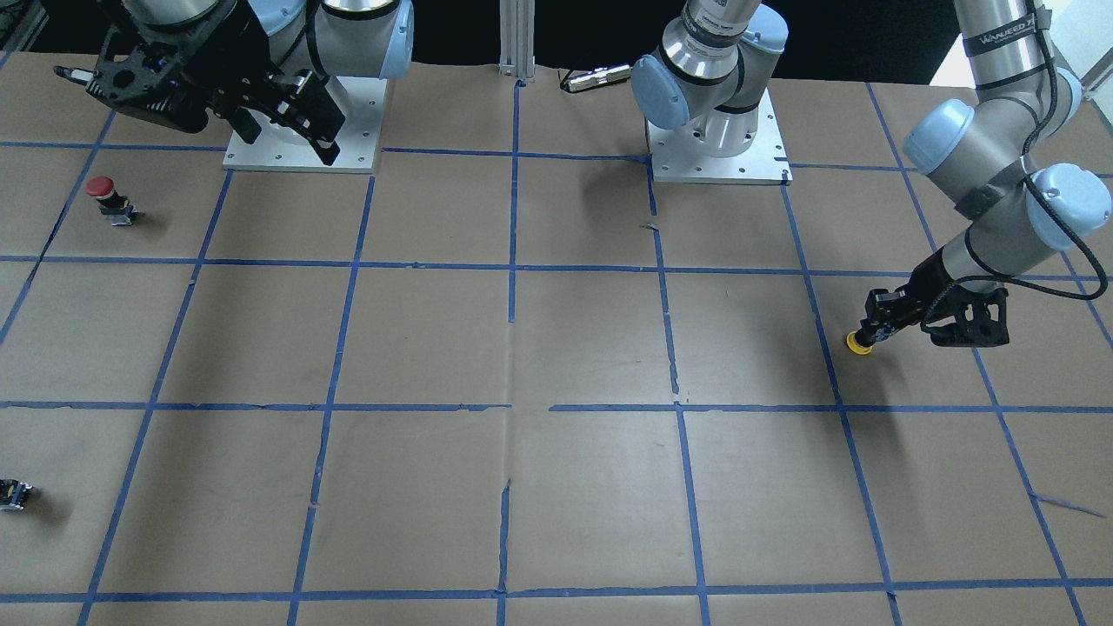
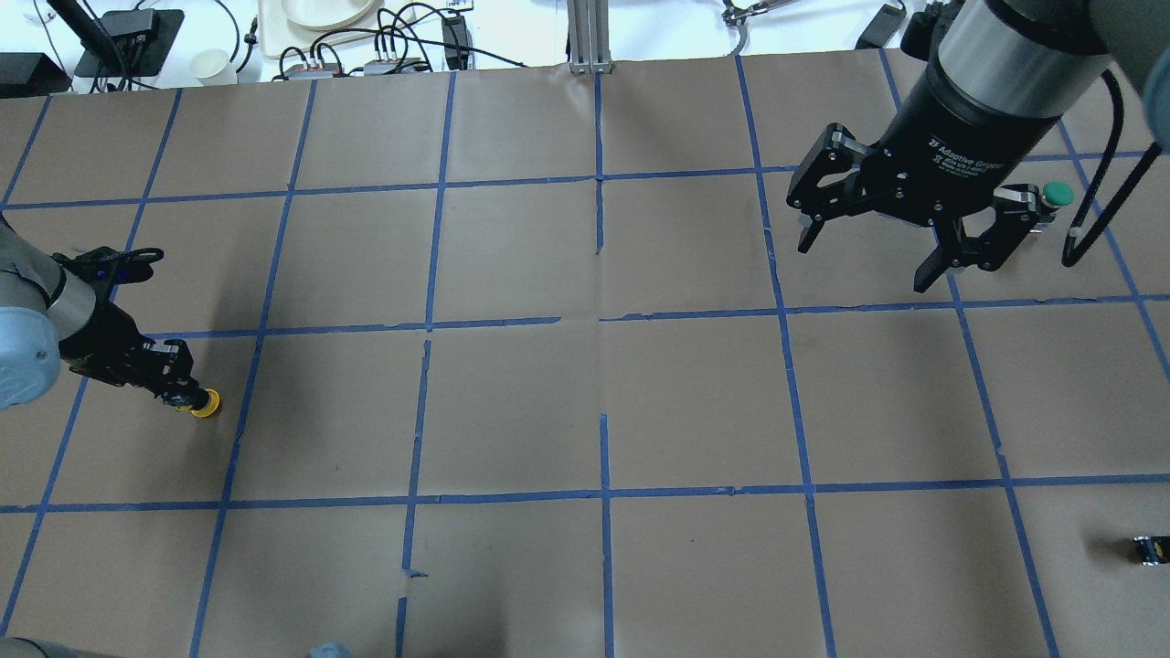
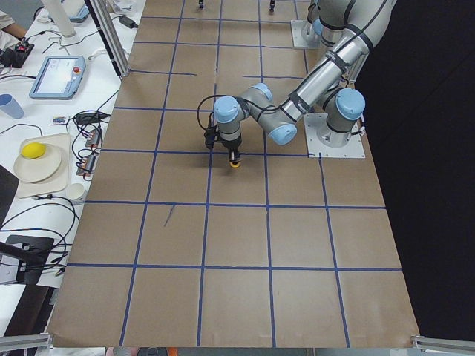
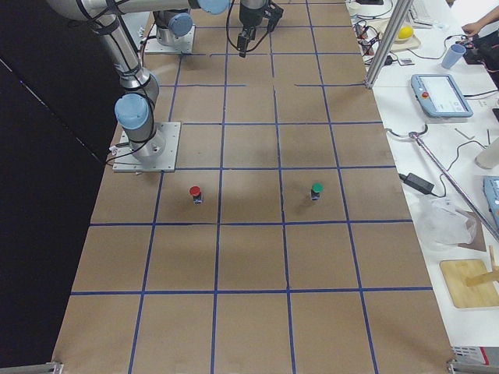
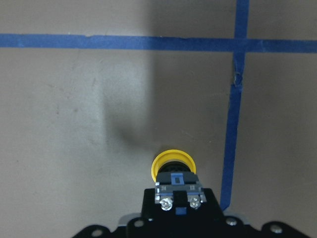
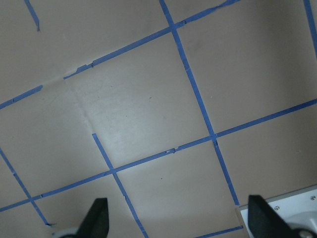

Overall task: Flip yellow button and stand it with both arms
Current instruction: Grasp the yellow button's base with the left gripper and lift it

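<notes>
Yellow button [image 1: 859, 344] is gripped by the left hand [image 1: 876, 332]. The fingers are closed on its black-grey base, and the cap is pointed away from the hand and down at the desk [image 1: 591, 348]. The button is held tilted, not upright. Whether the cap touches the desk cannot be told. In the left wrist view the cap is seen just ahead of the fingertips. Two screw heads [image 5: 179, 202] on the base are turned to the camera. A crossing of blue tape [image 5: 241, 43] is seen farther ahead and to one side.

Right hand [image 2: 864, 265] is held high over the desk. It is spread wide, with nothing between the fingers. "Adaptive Gripper" [image 2: 964, 157] is printed in white on its black body; the smaller line under it cannot be read. On a grey band of the left arm [image 1: 1000, 78] roughly "WANJEED" is printed, with the end letters unclear.

Red button [image 1: 103, 196] is stood cap up on the desk, near the right hand, below it and to its outer side. Green button [image 2: 1058, 194] is seen just past one finger of the right hand in the overhead view. The small black block [image 2: 1150, 548] at the edge of the front view is the base of the green button, its cap cut off.
</notes>
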Tool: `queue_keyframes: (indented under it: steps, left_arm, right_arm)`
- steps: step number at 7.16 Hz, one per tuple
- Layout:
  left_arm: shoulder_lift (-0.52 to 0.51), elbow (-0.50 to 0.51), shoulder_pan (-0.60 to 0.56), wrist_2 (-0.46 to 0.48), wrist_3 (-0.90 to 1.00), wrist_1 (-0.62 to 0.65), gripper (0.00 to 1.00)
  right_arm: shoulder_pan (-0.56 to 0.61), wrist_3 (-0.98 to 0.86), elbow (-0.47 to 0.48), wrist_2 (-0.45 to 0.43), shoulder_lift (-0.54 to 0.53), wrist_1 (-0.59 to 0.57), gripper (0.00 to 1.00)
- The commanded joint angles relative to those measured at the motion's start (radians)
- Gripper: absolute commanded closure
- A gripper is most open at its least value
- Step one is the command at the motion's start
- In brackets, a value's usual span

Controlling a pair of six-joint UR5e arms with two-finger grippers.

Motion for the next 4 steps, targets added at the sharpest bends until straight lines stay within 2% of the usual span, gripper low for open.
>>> queue_keyframes:
  steps: [1, 2, 3, 4]
  left_arm:
    - [0.037, 0.002, -0.007, -0.079, 0.036, -0.066, 0.92]
    - [0.047, 0.031, 0.002, -0.192, 0.044, -0.184, 0.93]
    - [0.047, 0.066, 0.004, -0.322, 0.053, -0.317, 0.93]
    - [0.045, 0.068, 0.004, -0.425, 0.073, -0.399, 0.93]
  right_arm:
    - [0.000, 0.141, -0.006, 0.109, 0.000, 0.011, 0.00]
    - [0.000, 0.206, -0.006, 0.134, 0.007, 0.011, 0.00]
    - [0.000, 0.308, -0.004, 0.182, 0.007, 0.011, 0.00]
    - [0.000, 0.382, -0.003, 0.248, 0.012, 0.010, 0.00]
